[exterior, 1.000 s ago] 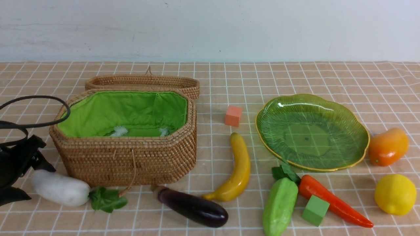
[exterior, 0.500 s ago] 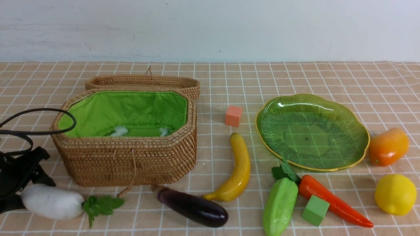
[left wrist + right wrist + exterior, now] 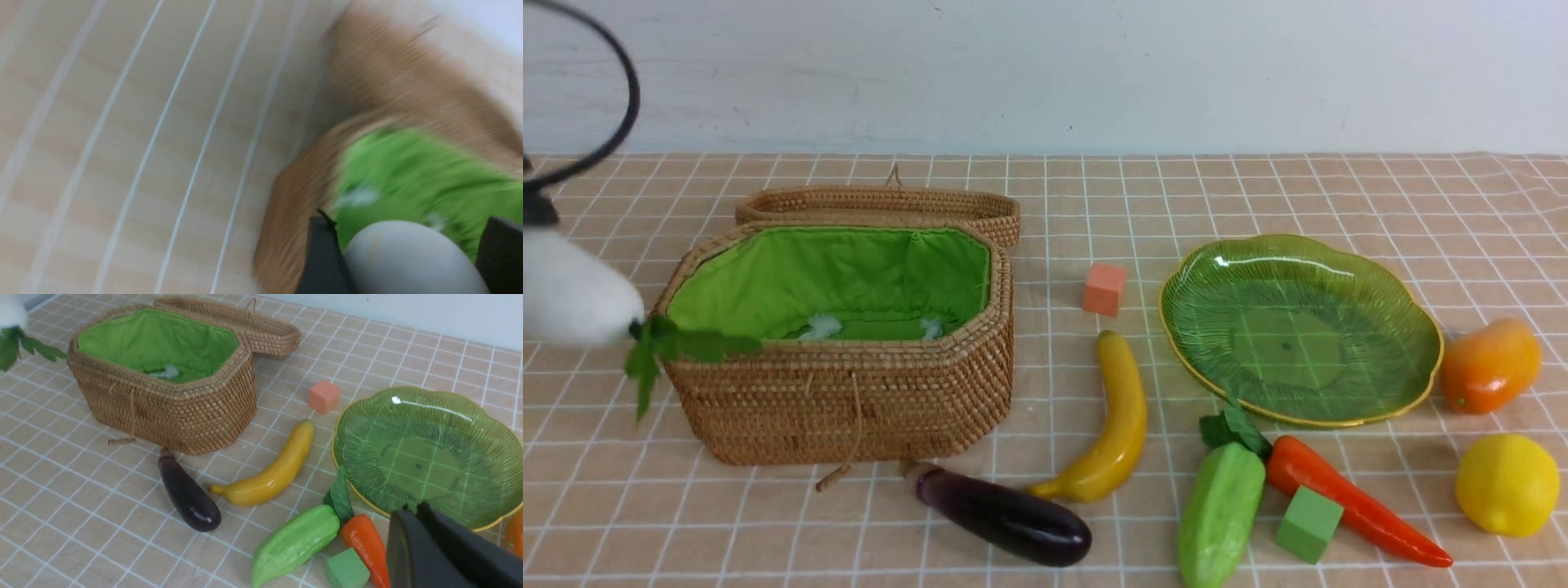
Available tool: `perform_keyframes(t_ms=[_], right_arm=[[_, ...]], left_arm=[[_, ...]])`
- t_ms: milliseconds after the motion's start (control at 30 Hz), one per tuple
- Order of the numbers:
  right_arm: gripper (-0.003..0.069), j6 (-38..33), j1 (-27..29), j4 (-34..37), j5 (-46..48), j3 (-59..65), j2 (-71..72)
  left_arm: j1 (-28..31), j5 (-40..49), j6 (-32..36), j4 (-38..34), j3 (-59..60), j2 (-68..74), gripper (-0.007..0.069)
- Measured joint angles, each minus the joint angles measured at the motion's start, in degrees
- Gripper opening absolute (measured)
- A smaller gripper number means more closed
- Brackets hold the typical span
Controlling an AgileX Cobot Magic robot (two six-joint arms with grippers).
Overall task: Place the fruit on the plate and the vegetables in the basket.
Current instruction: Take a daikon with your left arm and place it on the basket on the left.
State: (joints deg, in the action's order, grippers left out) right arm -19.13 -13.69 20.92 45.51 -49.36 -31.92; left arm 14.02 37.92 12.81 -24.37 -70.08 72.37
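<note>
White radish (image 3: 572, 298) firm between left fingers (image 3: 322, 261), near basket (image 3: 849, 408); right fingers (image 3: 449, 555) nearly closed, empty.

Counter (image 3: 1258, 188): tan cloth, white grid lines.
Basket (image 3: 849, 400): brown weave; bright green lining.
Plate (image 3: 1298, 327): translucent green, ribbed leaf pattern, gold rim.
Radish (image 3: 568, 298): white, green leaves.
Eggplant (image 3: 1005, 514): dark purple.
Gourd (image 3: 1219, 514): pale green.
Carrot (image 3: 1347, 498): orange-red, green leaves.
Banana (image 3: 1115, 425): yellow.
Lemon (image 3: 1507, 483): yellow.
Mango (image 3: 1490, 365): orange, yellower on top.
Centre cube (image 3: 1103, 288): salmon orange.
Lower-right cube (image 3: 1308, 524): green.
</note>
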Motion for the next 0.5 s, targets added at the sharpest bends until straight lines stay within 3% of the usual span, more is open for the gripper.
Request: perform_keyframes(t_ms=[167, 333, 400, 500], right_arm=[[0.0031, -2.78, 0.00, 0.48, -2.01, 0.00, 0.00], [0.0034, -3.18, 0.00, 2.00, -0.83, 0.00, 0.00], [0.0034, -3.23, 0.00, 2.17, 0.31, 0.00, 0.00], [0.0034, -3.23, 0.00, 2.17, 2.37, 0.00, 0.00]], left_arm=[[-12.65, 0.29, 22.41, 0.28, -10.18, 2.83, 0.0451], [-25.05, -2.90, 48.86, 8.02, -13.60, 11.22, 0.0451], [-28.42, -5.90, 54.46, 12.50, -13.66, 15.03, 0.0450], [-31.37, -9.90, 56.44, 20.10, -13.66, 21.04, 0.0450]])
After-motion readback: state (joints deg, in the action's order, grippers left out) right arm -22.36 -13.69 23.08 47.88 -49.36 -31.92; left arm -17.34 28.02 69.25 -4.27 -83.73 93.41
